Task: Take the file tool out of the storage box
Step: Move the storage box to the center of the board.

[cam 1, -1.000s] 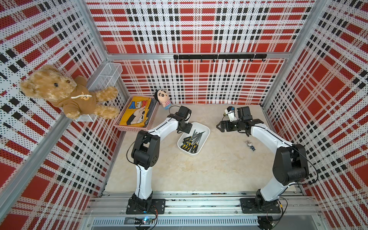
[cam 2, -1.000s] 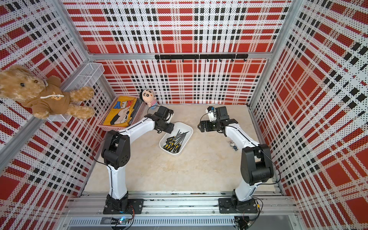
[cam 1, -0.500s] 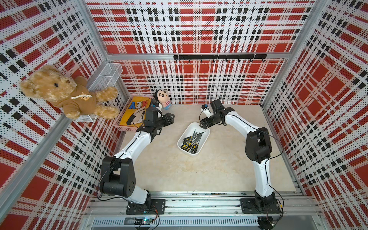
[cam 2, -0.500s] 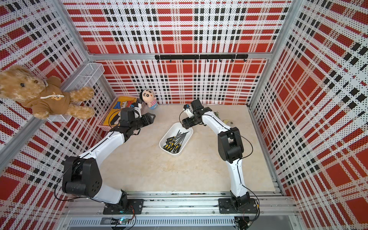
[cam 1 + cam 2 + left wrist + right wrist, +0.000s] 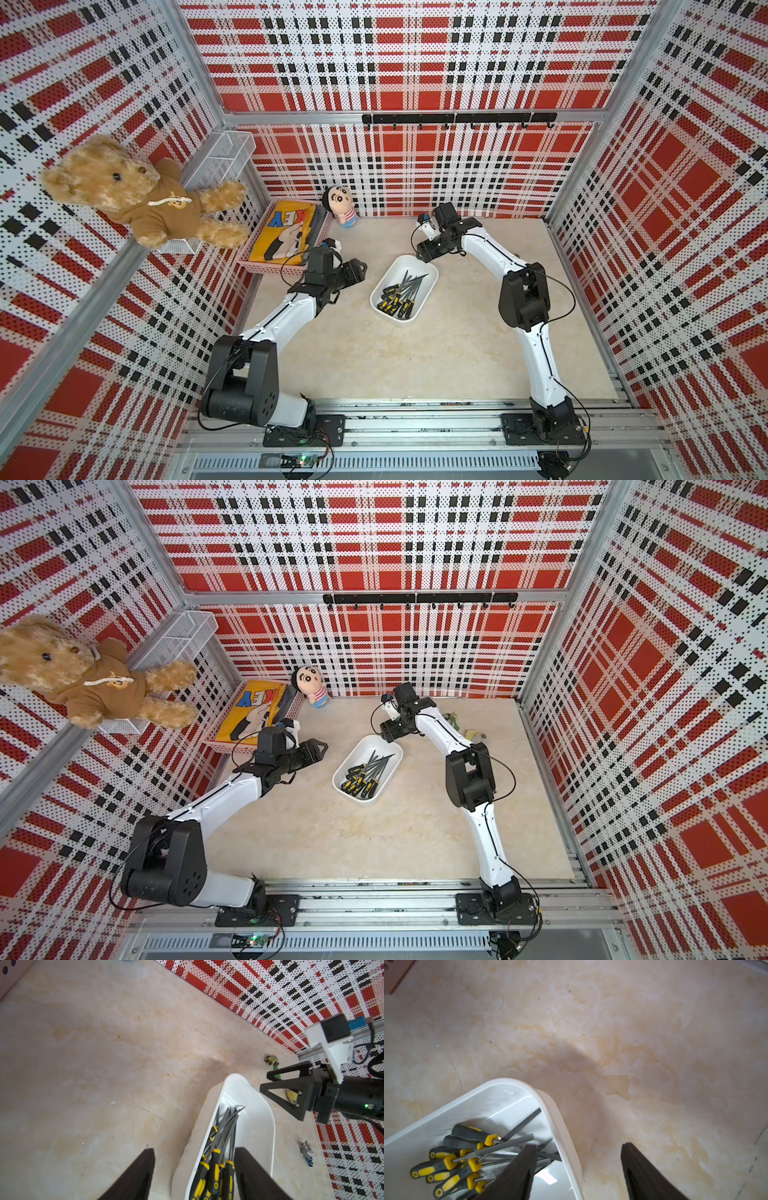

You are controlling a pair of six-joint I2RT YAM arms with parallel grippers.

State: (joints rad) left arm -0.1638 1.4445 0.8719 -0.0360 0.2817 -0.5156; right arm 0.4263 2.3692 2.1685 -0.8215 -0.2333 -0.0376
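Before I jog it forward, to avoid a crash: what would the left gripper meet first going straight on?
Likely the storage box, near end first, file handles just inside; the left gripper sits well above the table top.

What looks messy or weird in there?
The files lie jumbled and crossing in the storage box, none spilled out. A teddy bear sprawls against a wire basket high up. Nothing looks broken.
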